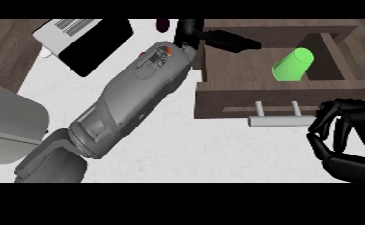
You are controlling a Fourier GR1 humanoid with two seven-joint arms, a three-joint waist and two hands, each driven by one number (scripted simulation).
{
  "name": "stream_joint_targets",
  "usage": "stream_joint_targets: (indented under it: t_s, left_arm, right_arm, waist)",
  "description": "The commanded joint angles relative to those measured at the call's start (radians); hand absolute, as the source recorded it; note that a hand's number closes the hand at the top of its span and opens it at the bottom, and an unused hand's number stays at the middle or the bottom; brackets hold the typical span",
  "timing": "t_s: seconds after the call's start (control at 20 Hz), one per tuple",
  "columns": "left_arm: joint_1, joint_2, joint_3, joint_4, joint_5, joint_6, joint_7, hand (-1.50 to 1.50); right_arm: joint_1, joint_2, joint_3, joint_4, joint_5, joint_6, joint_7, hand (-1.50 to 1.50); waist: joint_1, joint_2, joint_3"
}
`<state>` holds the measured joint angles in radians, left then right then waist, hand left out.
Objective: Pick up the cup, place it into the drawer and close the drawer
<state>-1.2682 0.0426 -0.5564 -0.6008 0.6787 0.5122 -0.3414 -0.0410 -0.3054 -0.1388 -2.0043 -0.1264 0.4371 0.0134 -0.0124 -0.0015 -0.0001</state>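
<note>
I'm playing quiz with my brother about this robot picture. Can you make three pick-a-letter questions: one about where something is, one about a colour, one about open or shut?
1. Where is the cup?
A. In the drawer
B. On the laptop
C. In the right hand

2. What colour is the cup?
A. Red
B. Green
C. Blue

3. How is the drawer?
A. Shut
B. Taken off
C. Open

Answers:
1. A: the cup stands inside the drawer, upside down, with no hand on it.
2. B: it is bright green against the brown wood.
3. C: the drawer is pulled out, with its handle toward the robot. The left hand reaches over its back corner, and the right hand is by the handle, fingers curled, holding nothing.
</note>
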Motion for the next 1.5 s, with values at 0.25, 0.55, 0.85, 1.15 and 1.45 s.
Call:
stream_joint_targets:
  t_s: [0.25, 0.55, 0.85, 1.15, 1.45]
  left_arm:
    - [0.155, 0.158, 0.039, -0.268, -0.003, -0.016, 0.113, -1.50]
    - [0.318, 0.277, 0.095, -0.425, -0.007, -0.054, 0.110, -1.50]
    - [0.432, 0.379, 0.133, -0.557, 0.014, -0.100, 0.148, -1.50]
    - [0.589, 0.461, 0.180, -0.619, 0.027, -0.196, 0.080, -1.50]
    - [0.667, 0.493, 0.224, -0.685, 0.030, -0.232, 0.090, -1.50]
  right_arm:
    - [0.014, -0.003, 0.080, 0.000, 0.287, -0.063, 0.010, 1.50]
    - [-0.063, 0.015, 0.129, 0.123, 0.437, -0.123, -0.043, 1.50]
    - [-0.108, 0.002, 0.270, 0.286, 0.710, -0.209, -0.134, 1.50]
    - [-0.184, 0.027, 0.388, 0.522, 0.954, -0.356, -0.174, 1.50]
    - [-0.440, 0.096, 0.376, 0.895, 1.052, -0.440, -0.194, 1.50]
  waist:
    - [0.045, -0.008, 0.000]
    - [0.041, -0.003, 0.000]
    - [0.052, 0.001, 0.000]
    - [0.062, 0.007, 0.000]
    - [0.058, 0.011, 0.001]
